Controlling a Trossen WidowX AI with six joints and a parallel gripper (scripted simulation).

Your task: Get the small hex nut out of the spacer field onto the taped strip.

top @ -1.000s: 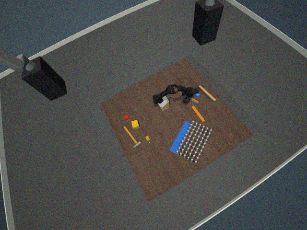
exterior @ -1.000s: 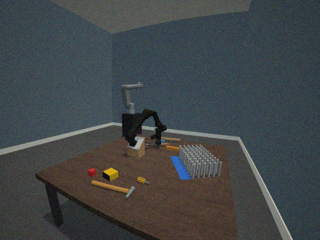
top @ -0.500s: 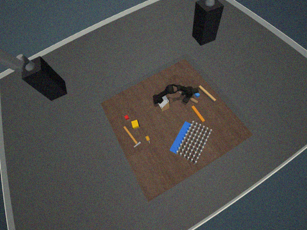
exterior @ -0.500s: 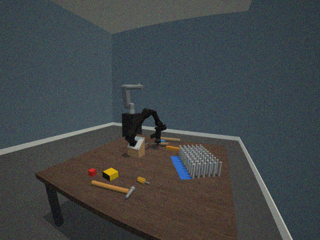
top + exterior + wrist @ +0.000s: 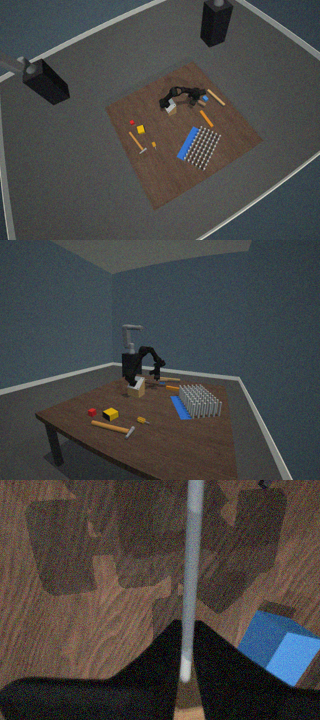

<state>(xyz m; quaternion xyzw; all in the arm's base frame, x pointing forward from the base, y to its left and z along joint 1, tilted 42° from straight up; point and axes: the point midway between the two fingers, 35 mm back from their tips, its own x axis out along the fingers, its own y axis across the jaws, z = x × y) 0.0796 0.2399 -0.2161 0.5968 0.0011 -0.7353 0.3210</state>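
Note:
My gripper [image 5: 192,103] [image 5: 156,379] [image 5: 186,627] is low over the far part of the table. It is shut on a tool with a thin grey rod [image 5: 191,570] and a pale wooden handle [image 5: 202,103] [image 5: 189,713]; the fingers close around the tool where the rod meets the handle. Several grey metal spacers [image 5: 220,135] [image 5: 193,410] stand upright in rows. The blue taped strip [image 5: 187,144] [image 5: 179,407] runs along one side of them. The hex nut cannot be made out in any view.
A blue block [image 5: 205,98] [image 5: 292,655] lies close beside the gripper. A long wooden stick [image 5: 216,97] and an orange bar [image 5: 206,118] [image 5: 172,388] lie nearby. A hammer [image 5: 135,140], screwdriver [image 5: 154,144], yellow block [image 5: 140,129] and red cube [image 5: 132,122] lie across the table.

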